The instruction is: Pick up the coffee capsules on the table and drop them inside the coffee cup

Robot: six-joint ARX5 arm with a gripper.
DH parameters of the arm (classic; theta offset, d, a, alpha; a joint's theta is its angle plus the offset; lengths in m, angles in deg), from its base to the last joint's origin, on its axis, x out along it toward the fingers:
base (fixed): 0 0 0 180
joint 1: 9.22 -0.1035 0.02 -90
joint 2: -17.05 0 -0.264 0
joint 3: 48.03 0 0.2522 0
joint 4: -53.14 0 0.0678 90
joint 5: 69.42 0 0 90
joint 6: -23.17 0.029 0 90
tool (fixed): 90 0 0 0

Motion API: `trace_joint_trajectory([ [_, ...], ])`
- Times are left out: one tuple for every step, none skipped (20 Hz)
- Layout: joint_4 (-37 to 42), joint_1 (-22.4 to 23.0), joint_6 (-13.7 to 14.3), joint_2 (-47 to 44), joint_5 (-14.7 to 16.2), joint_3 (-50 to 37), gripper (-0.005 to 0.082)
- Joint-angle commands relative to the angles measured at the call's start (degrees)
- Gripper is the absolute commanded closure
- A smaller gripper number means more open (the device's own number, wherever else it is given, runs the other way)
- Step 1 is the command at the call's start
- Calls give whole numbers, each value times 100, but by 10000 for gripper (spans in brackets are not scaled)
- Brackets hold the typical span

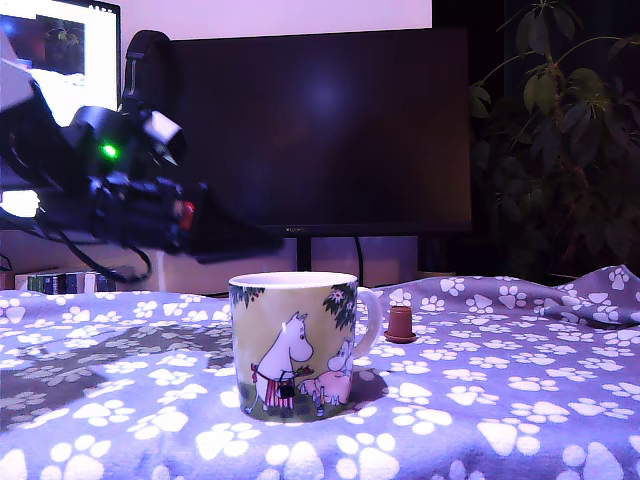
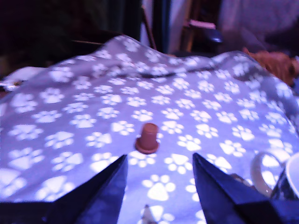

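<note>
One reddish-brown coffee capsule (image 1: 401, 324) (image 2: 148, 138) stands rim-down on the paw-print table cloth (image 1: 520, 390) (image 2: 70, 107), just to the exterior view's right of the coffee cup's white handle. The yellow-green coffee cup (image 1: 293, 345) stands upright in front; only its handle and rim edge (image 2: 280, 175) show in the wrist view. My gripper (image 1: 235, 238) (image 2: 159, 163) hovers in the air at the exterior view's left, above and behind the cup. It is open with nothing between its dark fingers (image 2: 100, 186), and the capsule lies ahead of the gap.
A large dark monitor (image 1: 320, 130) stands behind the table, with a second lit screen (image 1: 60, 50) at the exterior view's left. A leafy plant (image 1: 560, 140) fills the exterior view's right. The cloth bunches into folds (image 1: 600, 290) at the back right.
</note>
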Motion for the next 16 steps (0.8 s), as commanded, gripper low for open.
trace_joint_trajectory([
  [70,50,369,-109,-42,39,377],
  [90,70,369,-109,-168,46,377],
  [87,85,369,-109,-348,61,377],
  [42,85,424,-109,-472,66,377],
  [-4,85,417,-109,-503,66,377],
  [2,83,417,-109,-505,68,377],
  [13,81,417,-109,-507,72,377],
  [15,81,417,-109,-507,72,377],
  [-48,81,420,-109,-518,72,377],
  [-37,83,426,-109,-614,72,377],
  [-24,85,426,-109,-748,72,377],
  [-33,85,426,-109,-828,72,377],
  [-55,85,426,-109,-874,72,377],
  [-72,85,422,-109,-872,72,377],
  [-92,85,422,-109,-874,72,377],
  [-87,85,428,-111,-876,72,374],
])
